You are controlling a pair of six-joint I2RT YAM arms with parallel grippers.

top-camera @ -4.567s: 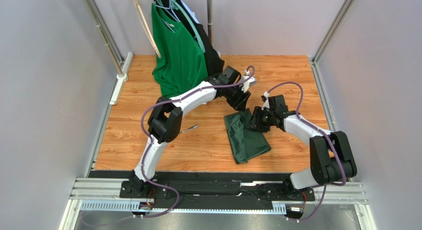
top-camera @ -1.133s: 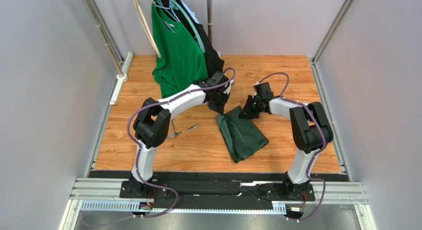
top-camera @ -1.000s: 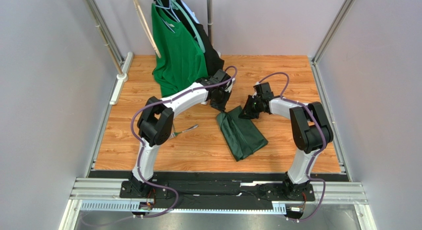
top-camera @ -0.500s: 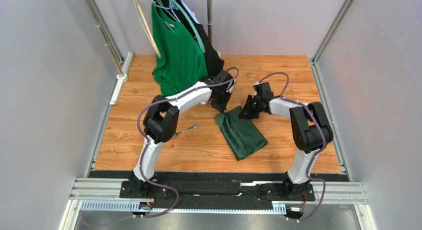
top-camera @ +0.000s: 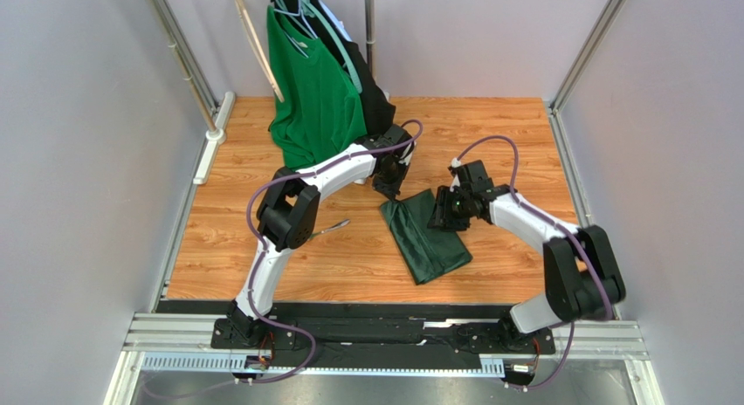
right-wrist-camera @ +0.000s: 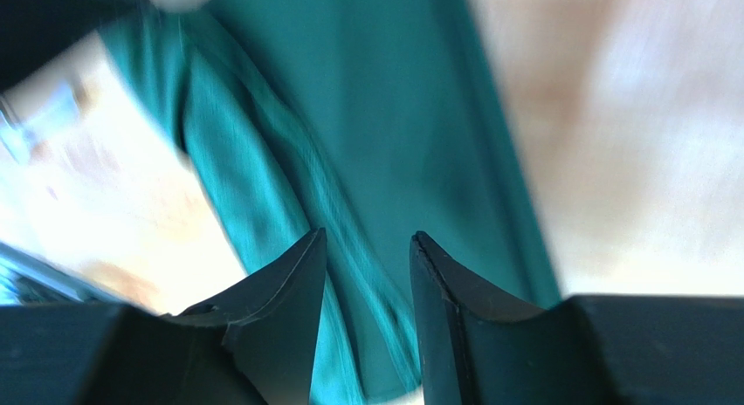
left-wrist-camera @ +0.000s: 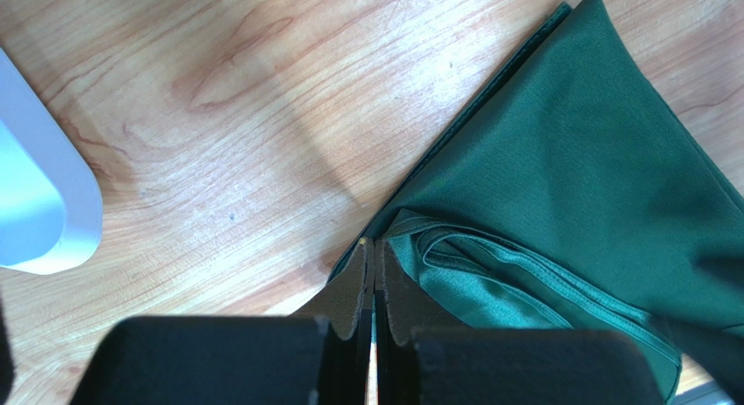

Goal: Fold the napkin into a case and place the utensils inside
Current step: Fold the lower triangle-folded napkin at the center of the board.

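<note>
The dark green napkin [top-camera: 425, 236] lies folded into a broad rectangle in the middle of the wooden table [top-camera: 489, 130]. My left gripper [top-camera: 390, 187] is shut, with its tips [left-wrist-camera: 374, 244] at the edge of the napkin's [left-wrist-camera: 559, 161] bunched far-left corner. Cloth is pinched between them. My right gripper [top-camera: 441, 215] hangs open over the napkin's far right side. In the blurred right wrist view its fingers [right-wrist-camera: 367, 239] stand apart with only cloth [right-wrist-camera: 375, 99] below them. A silver fork [top-camera: 327, 228] lies on the wood left of the napkin, beside the left arm.
A bright green T-shirt [top-camera: 314, 99] and a black garment [top-camera: 377, 108] hang from a rack at the back, just behind the left arm. Metal frame posts [top-camera: 188, 65] line the table's sides. A pale rounded part [left-wrist-camera: 35, 195] shows at the left edge of the left wrist view.
My right gripper has opened, letting go of the napkin's far corner, and has pulled back toward the near right. The left gripper has stayed shut at the corner.
</note>
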